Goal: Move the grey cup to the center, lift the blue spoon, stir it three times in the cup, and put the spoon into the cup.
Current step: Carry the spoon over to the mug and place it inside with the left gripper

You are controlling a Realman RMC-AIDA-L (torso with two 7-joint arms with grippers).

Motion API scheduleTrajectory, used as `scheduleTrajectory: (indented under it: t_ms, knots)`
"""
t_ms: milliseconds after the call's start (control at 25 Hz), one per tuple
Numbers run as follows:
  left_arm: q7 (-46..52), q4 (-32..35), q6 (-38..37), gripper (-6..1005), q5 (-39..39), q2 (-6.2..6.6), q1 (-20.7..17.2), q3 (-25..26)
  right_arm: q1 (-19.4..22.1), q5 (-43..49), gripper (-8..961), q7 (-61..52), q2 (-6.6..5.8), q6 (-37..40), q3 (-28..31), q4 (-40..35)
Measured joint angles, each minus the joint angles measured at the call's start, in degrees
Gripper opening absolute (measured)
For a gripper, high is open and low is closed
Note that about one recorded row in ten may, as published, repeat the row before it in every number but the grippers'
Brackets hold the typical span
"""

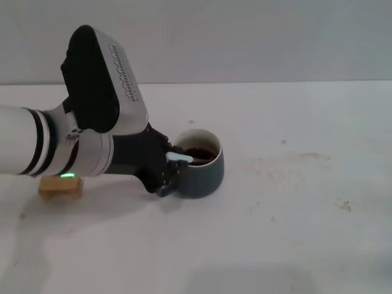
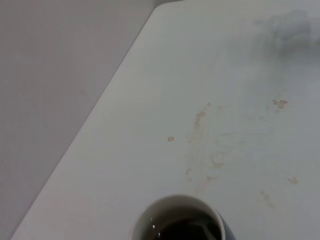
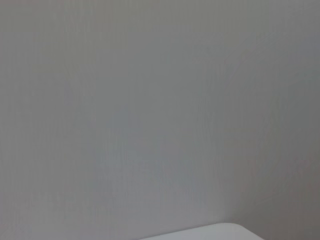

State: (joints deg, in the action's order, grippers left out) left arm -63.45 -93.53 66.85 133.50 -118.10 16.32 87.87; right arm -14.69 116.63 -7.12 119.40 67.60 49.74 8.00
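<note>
where left pincer [image 1: 173, 166] pinches blue spoon [image 1: 181, 158], bowl hidden in grey cup [image 1: 205, 174]

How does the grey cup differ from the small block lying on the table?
The grey cup is dark, round and hollow, holding dark liquid; the tan block is light, boxy and solid-looking. The cup is larger. The left gripper is at the cup; the block lies apart, under the arm. Both rest on the white table.

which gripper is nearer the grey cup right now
Left. The left gripper is at the grey cup, on its left side at the rim, holding the blue spoon in it. The right gripper is out of view, its wrist camera facing wall and a corner of the table.
</note>
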Motion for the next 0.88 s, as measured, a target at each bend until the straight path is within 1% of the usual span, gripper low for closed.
scheduleTrajectory:
  t_ms: [80, 120, 200, 320, 400, 480, 680, 800, 880]
  knots:
    - [0.00, 0.00, 0.00, 180, 0.00, 0.00, 0.00, 0.00, 0.01, 0.00, -2, 0.00, 0.00, 0.02, 0.00, 0.02]
    - [0.04, -0.82, 0.06, 180, -0.01, 0.00, -1.20, -0.03, 0.01, 0.00, -2, 0.00, -0.01, 0.02, 0.00, 0.03]
    - [0.05, -1.41, 0.07, 180, 0.01, 0.12, -2.26, 0.36, -0.01, 0.02, -2, 0.00, -0.03, 0.02, -0.26, 0.06]
    - [0.05, -1.45, 0.08, 180, 0.12, 0.16, -2.55, 0.79, -0.10, 0.04, -2, 0.00, -0.03, 0.02, -0.57, 0.09]
    - [-0.27, -0.87, 0.09, 179, 0.37, 0.23, -3.14, 3.35, -0.17, 0.07, -2, 0.00, -0.04, 0.02, -0.70, 0.16]
    - [-0.32, -0.66, 0.09, 179, 0.37, 0.23, -3.16, 3.88, -0.19, 0.08, -2, 0.00, -0.04, 0.02, -0.70, 0.18]
    - [-1.12, 0.87, -0.28, 180, 0.22, 0.28, -1.99, 5.11, -0.18, 0.08, -2, 0.00, 0.00, 0.05, -0.77, 0.21]
    - [-1.33, 2.79, -0.34, 180, 0.03, 0.12, 0.03, 4.92, -0.05, 0.09, -2, 0.00, 0.02, 0.08, -0.81, 0.25]
    - [-1.33, 2.79, -0.34, 180, 0.03, 0.12, 0.03, 4.92, -0.03, 0.08, -2, 0.00, 0.02, 0.08, -0.81, 0.26]
